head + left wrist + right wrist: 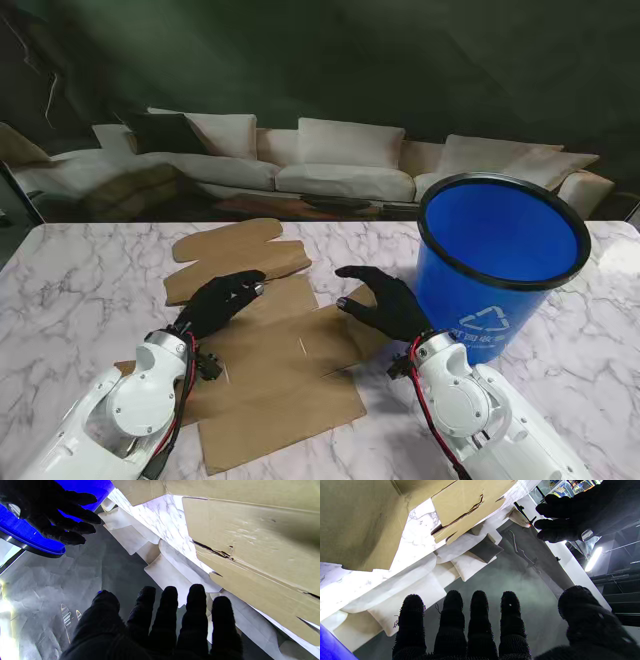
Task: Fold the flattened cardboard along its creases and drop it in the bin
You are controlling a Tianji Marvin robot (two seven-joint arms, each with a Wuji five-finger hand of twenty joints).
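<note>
The flattened brown cardboard [270, 370] lies spread on the marble table, its flaps reaching toward the far edge. My left hand [220, 300], in a black glove, hovers over the cardboard's left middle with fingers apart and nothing in it. My right hand [385, 300] hovers over the cardboard's right edge, fingers also spread and empty. The blue bin [500, 255] stands upright just right of the right hand. In the left wrist view the cardboard [250, 537] fills one side and the bin [30, 537] shows behind the right hand [55, 512]. The right wrist view shows cardboard [357, 522] and the left hand [570, 517].
The white marble table [80, 290] extends left of the cardboard. Beyond its far edge stands a white sofa [340, 165] with cushions against a dark wall. The bin takes up the table's far right part.
</note>
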